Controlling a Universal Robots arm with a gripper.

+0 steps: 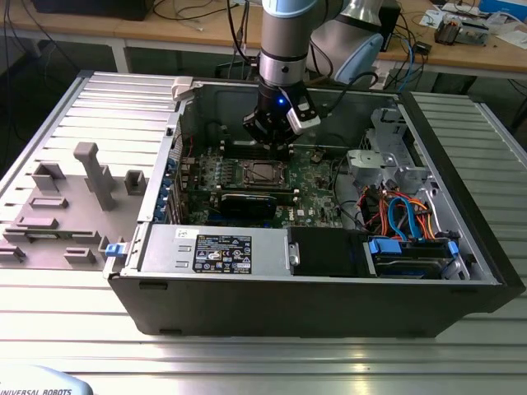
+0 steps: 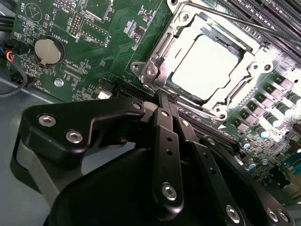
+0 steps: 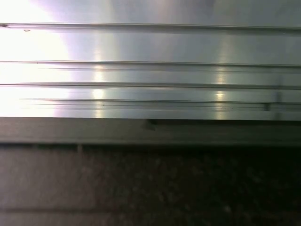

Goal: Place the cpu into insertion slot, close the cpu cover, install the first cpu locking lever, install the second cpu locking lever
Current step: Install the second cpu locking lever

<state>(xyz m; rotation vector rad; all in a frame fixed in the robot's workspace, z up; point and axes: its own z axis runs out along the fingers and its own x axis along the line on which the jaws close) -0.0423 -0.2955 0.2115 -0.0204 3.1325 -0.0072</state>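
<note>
The cpu [image 2: 204, 66] shows its pale silver top inside the insertion slot [image 2: 149, 70] on the green board. The cpu cover [image 2: 249, 59] lies flat over it, framing the chip. A thin metal lever rod [image 2: 244, 21] runs along one side of the socket. My gripper [image 2: 163, 96] is shut with nothing between its black fingers [image 2: 165, 141], and its tip sits just off one corner of the socket. In the exterior view the gripper [image 1: 272, 141] hangs inside the open computer case, just above and behind the socket with the cpu [image 1: 262, 173].
A long black card [image 1: 247, 202] lies in front of the socket, with a power supply box [image 1: 216, 249] and coloured cables [image 1: 403, 214] nearer the front. Memory slots [image 2: 263, 14] run beside the socket. A coin battery [image 2: 48, 51] sits on the board. The first wrist view shows ribbed metal [image 3: 150, 70].
</note>
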